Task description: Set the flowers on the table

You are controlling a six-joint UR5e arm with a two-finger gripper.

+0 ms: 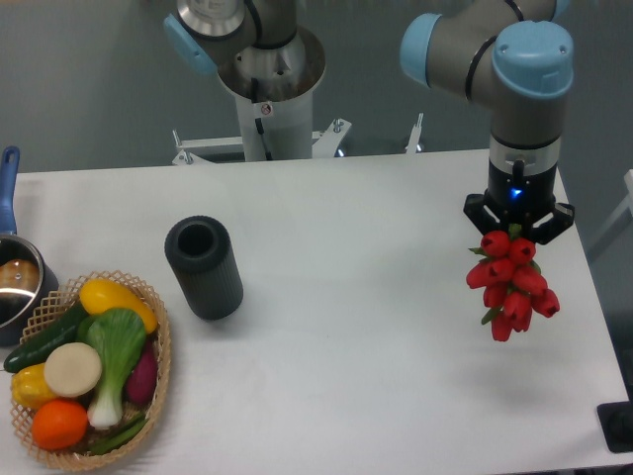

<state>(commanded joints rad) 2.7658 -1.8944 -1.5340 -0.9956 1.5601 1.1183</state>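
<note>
The flowers (512, 285), a small bunch of red closed buds with bits of green, hang from my gripper (518, 234) at the right side of the white table (376, 297). The gripper points down and is shut on the top of the bunch. The buds dangle above the tabletop near its right edge. The fingertips are mostly hidden by the buds and the black gripper body.
A dark grey cylinder (204, 267) lies left of centre on the table. A wicker basket of vegetables (84, 371) sits at the front left. A pot with a blue handle (12, 282) is at the left edge. The arm's base (267, 89) stands behind the table.
</note>
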